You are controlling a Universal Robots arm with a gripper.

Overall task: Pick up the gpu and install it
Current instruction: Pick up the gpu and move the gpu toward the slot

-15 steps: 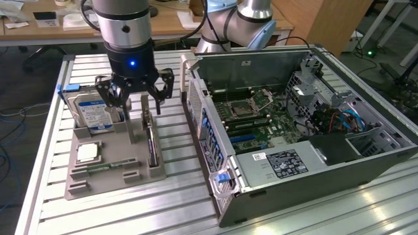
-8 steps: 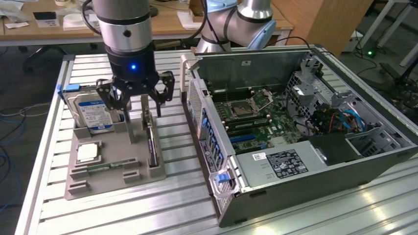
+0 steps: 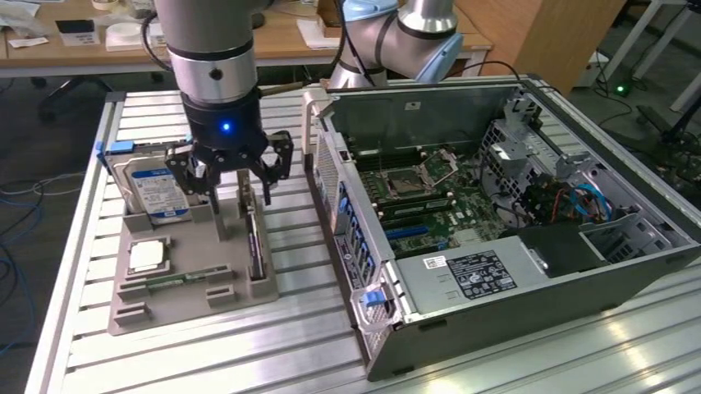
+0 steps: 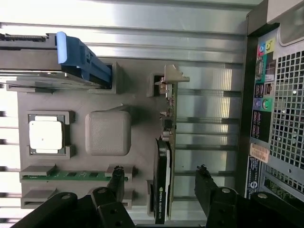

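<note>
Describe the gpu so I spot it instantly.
A grey tray sits beside the open computer case. The gpu stands on edge along the tray side nearest the case: a thin dark-and-green card with a pale bracket, unlike the blue-labelled hard drive.

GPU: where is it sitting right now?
The gpu stands on edge in the grey holder tray, on its side nearest the open computer case at the exterior view's right, under the gripper, whose open jaws flank it.
</note>
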